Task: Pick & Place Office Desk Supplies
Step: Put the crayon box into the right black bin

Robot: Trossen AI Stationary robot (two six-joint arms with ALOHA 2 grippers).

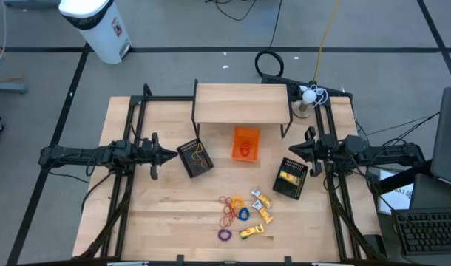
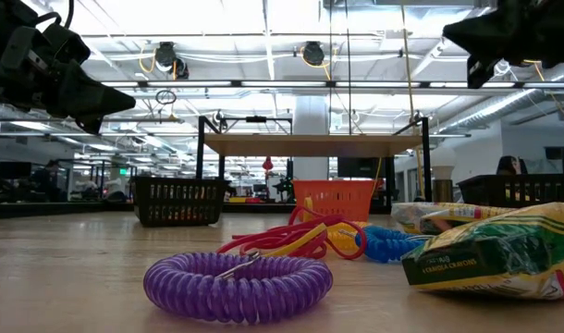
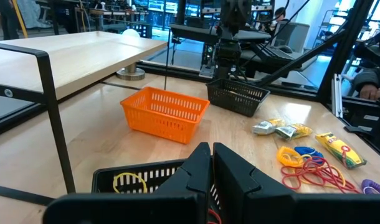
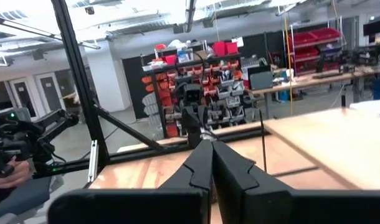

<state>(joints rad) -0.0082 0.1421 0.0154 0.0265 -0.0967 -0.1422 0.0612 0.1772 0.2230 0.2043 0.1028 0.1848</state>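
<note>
Supplies, rubber bands, coil rings and yellow packets, lie loose at the worktop's front, ringed by 2 black baskets and 1 orange basket. Left gripper and right gripper hover with fingers pressed together, empty.

the scene was brightly and evenly lit from ceiling strip lights, which blew out to white in the low view. shadows on the wooden table were soft and faint. the purple coil ring sat close and sharp there, while the room behind went hazy. the right wrist view was washed out, with mild blur.
</note>
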